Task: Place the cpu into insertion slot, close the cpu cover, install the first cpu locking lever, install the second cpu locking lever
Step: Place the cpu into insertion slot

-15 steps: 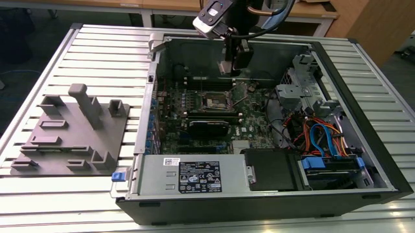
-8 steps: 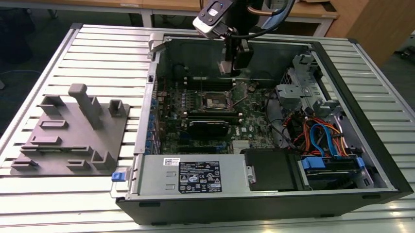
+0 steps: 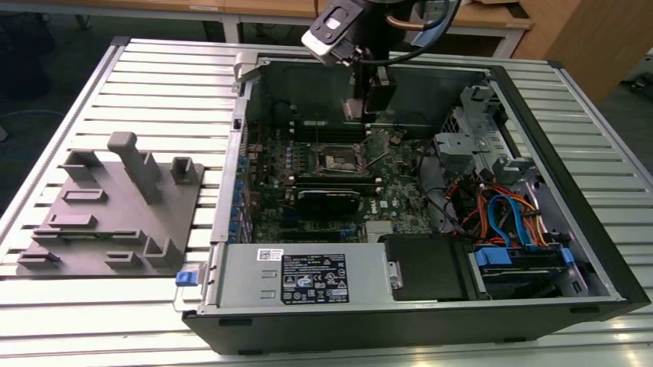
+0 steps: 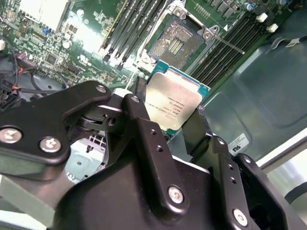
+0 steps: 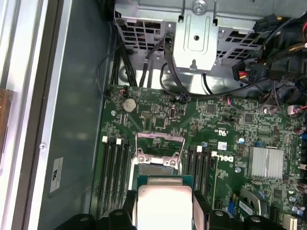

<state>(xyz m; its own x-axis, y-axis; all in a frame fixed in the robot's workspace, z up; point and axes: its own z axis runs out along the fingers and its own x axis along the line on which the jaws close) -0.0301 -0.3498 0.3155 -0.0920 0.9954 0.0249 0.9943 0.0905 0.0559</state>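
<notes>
Past the grey fixture plate (image 3: 176,218) on the exterior view's left, inside the open computer case (image 3: 408,315), the socket (image 3: 340,158) lies bare with its cover (image 5: 159,143) swung up while your gripper (image 4: 168,109) clamps the chip (image 4: 175,99) in the air near it, so I judge nothing seated, closed or latched yet.

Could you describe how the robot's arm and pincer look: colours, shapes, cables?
The pincer is matte black: flat linked bars joined by silver screws. In the exterior view the arm is dark, with a grey-edged black box and a looping black cable.
</notes>
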